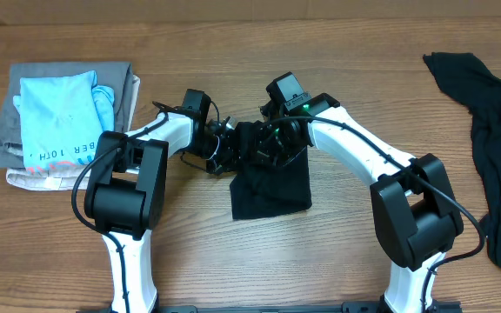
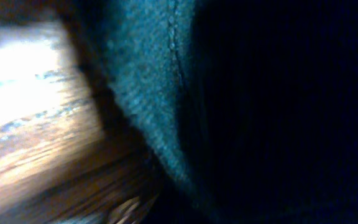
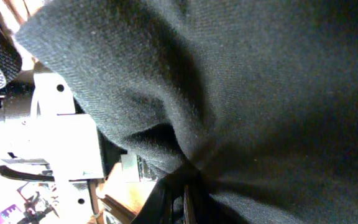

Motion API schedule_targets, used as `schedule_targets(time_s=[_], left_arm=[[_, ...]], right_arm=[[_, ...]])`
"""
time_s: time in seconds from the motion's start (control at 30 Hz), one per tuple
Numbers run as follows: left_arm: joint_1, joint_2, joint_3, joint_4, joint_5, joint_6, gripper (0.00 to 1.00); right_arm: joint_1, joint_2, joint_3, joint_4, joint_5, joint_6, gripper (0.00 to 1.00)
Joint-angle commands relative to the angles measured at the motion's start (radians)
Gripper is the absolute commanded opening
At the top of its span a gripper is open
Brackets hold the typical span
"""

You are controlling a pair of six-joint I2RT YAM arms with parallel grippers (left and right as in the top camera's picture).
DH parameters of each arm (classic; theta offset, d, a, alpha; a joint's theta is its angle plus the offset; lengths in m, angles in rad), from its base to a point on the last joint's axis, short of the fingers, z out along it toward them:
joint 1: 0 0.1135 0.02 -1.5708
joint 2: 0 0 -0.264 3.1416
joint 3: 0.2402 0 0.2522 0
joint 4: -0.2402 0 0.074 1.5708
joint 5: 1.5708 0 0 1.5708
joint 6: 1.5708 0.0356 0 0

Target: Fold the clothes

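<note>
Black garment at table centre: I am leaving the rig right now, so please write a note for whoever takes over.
Left tool: shut on the black garment, upper edge.
Right tool: shut on the same edge, close beside it.
The garment looks partly folded, at the centre of the table.
Second black garment lies crumpled at the far right, untouched.
To do: finish this fold, then fold the second.

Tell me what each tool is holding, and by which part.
Both pinch the middle black garment at its far edge, left tool and right tool close together.
</note>
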Motion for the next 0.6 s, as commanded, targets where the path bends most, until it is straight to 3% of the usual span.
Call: schedule_targets(time_s=[0.0,0.17,0.37,0.57], left_arm=[[0.000,0.053,-0.025,-0.023,-0.233,0.028,0.04],[0.024,0.002,0.006,-0.072,-0.341,0.032,0.06],[0.050,-0.138,0.087,-0.169,-0.507,0.040,0.20],[0.048,-0.229,0.104,-0.183,-0.552,0.040,0.32]], right_arm=[[0.009,-0.007,0.024,0.013,-0.036,0.006,0.06],[0.023,-0.006,0.024,0.017,0.003,0.017,0.06],[0.024,-0.006,0.024,0.017,0.060,0.024,0.08],[0.024,-0.006,0.024,0.035,0.102,0.106,0.07]])
